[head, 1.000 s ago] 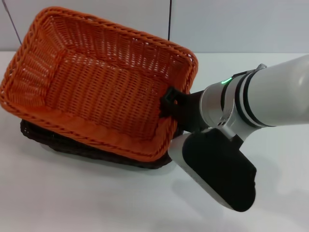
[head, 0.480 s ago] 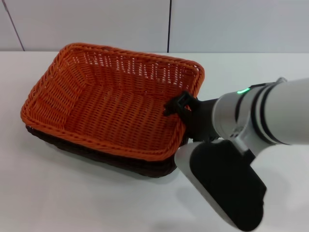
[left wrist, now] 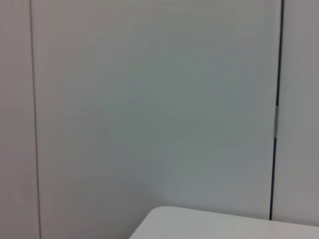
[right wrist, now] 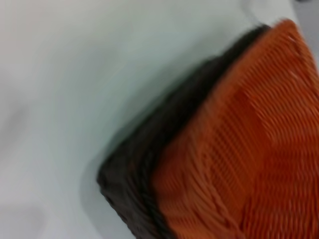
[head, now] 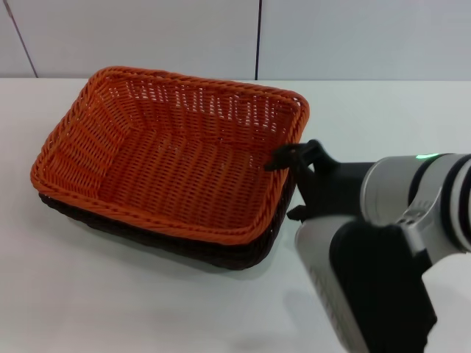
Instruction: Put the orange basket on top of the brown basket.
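Over the last second I watched the orange basket [head: 173, 158] drop from a steep tilt to lie level, nested squarely in the brown basket [head: 221, 252] on the bench [head: 110, 301], which I judged to mean the stacking itself was done. My right hand [head: 294, 184] had come off the orange basket's right rim and sat just beside it, fingers spread and holding nothing. The left hand was nowhere near the baskets and out of sight.

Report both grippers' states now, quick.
Left gripper: not in any view.
Right gripper: jaws open, beside the right rim of the orange basket, holding nothing; that basket sits nested in the brown basket.
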You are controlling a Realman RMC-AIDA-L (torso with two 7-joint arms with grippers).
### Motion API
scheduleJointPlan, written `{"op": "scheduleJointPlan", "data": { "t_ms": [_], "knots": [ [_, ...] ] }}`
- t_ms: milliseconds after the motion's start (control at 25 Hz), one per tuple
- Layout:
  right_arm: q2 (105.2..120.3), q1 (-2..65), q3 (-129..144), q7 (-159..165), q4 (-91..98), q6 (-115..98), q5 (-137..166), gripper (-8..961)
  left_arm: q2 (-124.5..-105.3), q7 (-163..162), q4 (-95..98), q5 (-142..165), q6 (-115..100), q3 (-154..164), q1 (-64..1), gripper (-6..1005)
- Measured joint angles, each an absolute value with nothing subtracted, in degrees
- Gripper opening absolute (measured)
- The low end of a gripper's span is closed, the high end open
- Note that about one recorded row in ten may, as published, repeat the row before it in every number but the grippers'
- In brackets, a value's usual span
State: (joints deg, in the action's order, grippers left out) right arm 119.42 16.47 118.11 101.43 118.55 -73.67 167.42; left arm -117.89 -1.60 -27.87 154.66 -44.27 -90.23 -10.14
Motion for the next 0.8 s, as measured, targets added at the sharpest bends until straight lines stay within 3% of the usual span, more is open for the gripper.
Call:
{"op": "scheduleJointPlan", "data": {
  "t_ms": [440,640,720,800],
  "knots": [
    [119.3,8.52,107.48,119.91,105.31,-43.32,167.09,692,-117.95,-1.49,-27.56,155.05,-45.17,-91.05,-11.03,800],
    [119.2,3.98,101.07,136.05,92.68,-15.14,166.63,692,-118.08,-1.49,-27.44,155.06,-45.38,-90.97,-11.18,800],
    [119.18,2.41,98.93,146.0,79.14,9.11,161.97,692,-118.21,-1.49,-27.41,155.02,-45.77,-91.08,-11.19,800],
    [119.18,2.41,98.75,147.73,74.86,15.79,158.57,692,-118.23,-1.49,-27.39,154.96,-46.04,-91.08,-11.16,800]
  ]
}}
